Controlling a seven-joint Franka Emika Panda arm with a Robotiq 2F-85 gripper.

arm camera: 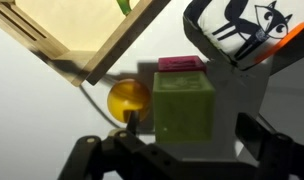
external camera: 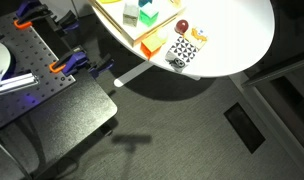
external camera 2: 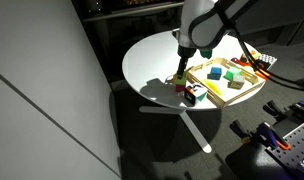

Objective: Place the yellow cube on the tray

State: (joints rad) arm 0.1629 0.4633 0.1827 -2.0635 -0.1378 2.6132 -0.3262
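In the wrist view the yellow cube (arm camera: 183, 106), olive in the shade, stands on a magenta block between my gripper's fingers (arm camera: 192, 130). The gripper is open and both fingers stand clear of the cube's sides. The tray's wooden corner (arm camera: 100, 52) lies just beyond, up and to the left. In an exterior view my gripper (external camera 2: 182, 70) hangs straight over the cube (external camera 2: 181, 79), beside the tray (external camera 2: 254, 92) with its pale wooden rim. In an exterior view an orange cube (external camera: 198, 36) sits off the tray (external camera: 152, 46); my gripper does not show there.
An orange-yellow ball (arm camera: 127, 100) touches the cube's left side and a magenta block (arm camera: 180, 65) stands under it. A black-and-white patterned square (arm camera: 242, 30) lies to the right. Green blocks (external camera 2: 230, 73) sit in the tray. The table's edge (external camera 2: 142, 90) is close by.
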